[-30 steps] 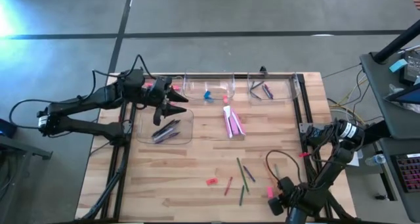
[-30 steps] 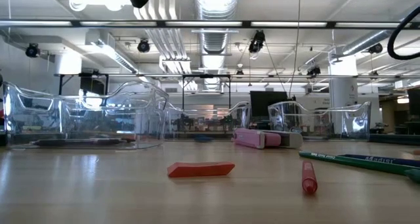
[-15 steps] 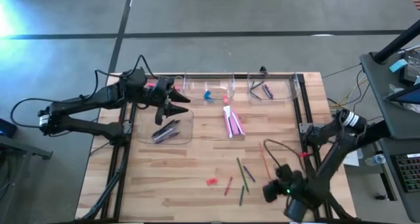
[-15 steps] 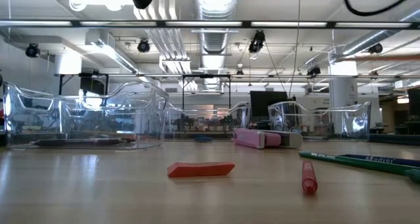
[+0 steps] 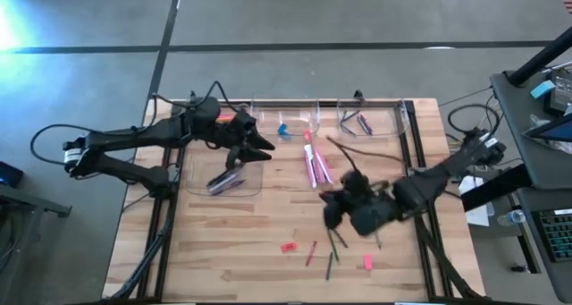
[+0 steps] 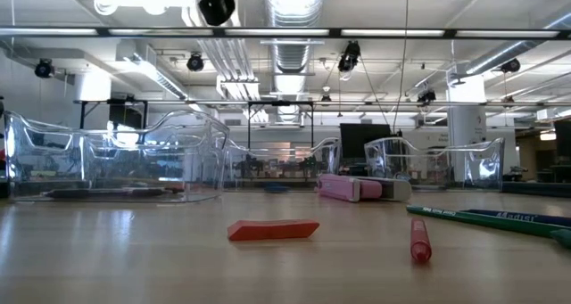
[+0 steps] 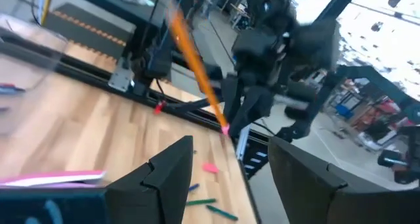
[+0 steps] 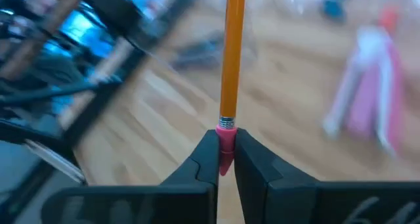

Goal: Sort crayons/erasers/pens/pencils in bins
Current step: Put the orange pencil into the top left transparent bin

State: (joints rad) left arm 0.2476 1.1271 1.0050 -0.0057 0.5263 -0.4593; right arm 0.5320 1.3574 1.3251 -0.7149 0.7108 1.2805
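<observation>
- The table is pale wood in planked strips with a smooth, faintly shiny finish, filling the middle of the high view.
- The bins are clear, glossy plastic.
- The right gripper has matt black fingers.
- The pencil is smooth orange with a metal band.
</observation>
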